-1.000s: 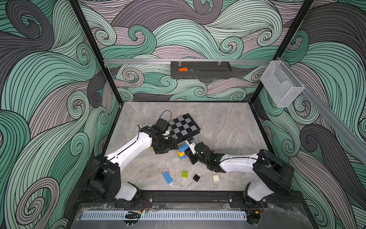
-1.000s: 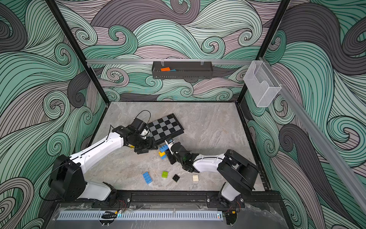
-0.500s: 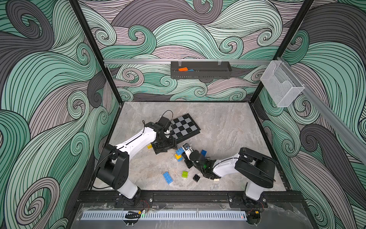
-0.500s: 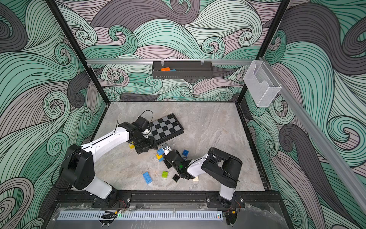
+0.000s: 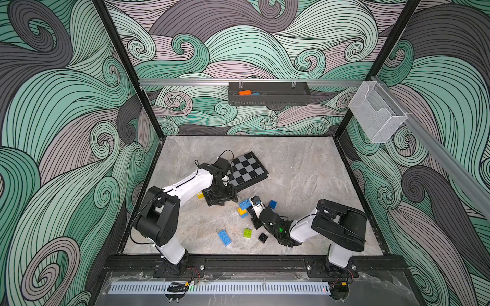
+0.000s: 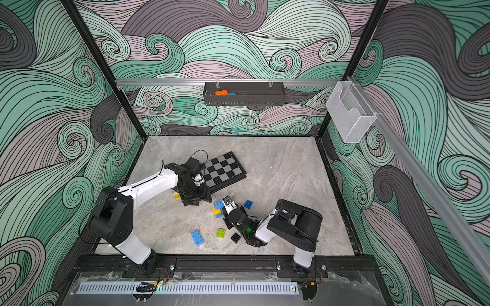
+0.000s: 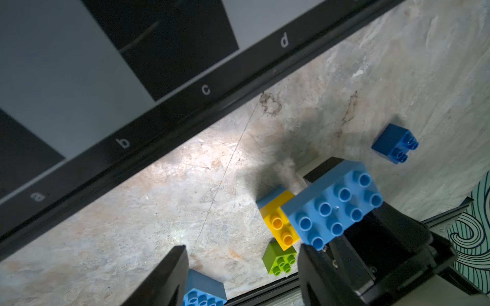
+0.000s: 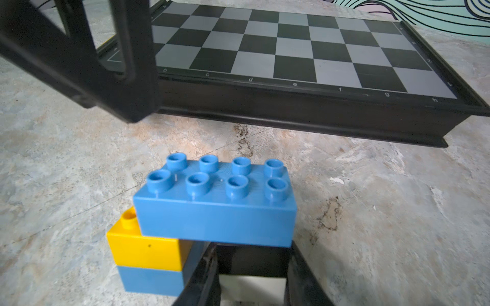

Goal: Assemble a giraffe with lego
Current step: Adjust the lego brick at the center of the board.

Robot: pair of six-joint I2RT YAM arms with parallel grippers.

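Setting: grey marbled table (image 5: 305, 172) inside swirl-patterned walls; a chequered board (image 5: 248, 169) lies flat near its middle.
Left arm (image 5: 188, 185): reaches low from the near left corner, forearm stretched toward the board's near edge, wrist bent down.
Left gripper (image 5: 221, 198): fingers spread with nothing between them, tips some way above the table beside the board's lettered rim (image 7: 159, 127).
Right arm (image 5: 305, 229): folded tight, elbow raised, forearm running low over the table toward the centre.
Right gripper (image 5: 252, 212): pressed onto the black-and-white stack of the giraffe (image 5: 244, 206), one finger on each side of it in the right wrist view (image 8: 252, 278).
Giraffe (image 8: 214, 212): long blue brick on top, studs up. One end sits over a yellow brick on a blue one, the other over the pinched stack. It lies between the two grippers, near the left gripper but apart from it, just in front of the board.
Loose lego: blue square (image 5: 272, 204) beside the right gripper; blue oblong (image 5: 224, 237), lime brick (image 5: 248, 233) and black brick (image 5: 262, 237) nearer the front edge; yellow brick (image 5: 200, 195) under the left arm.
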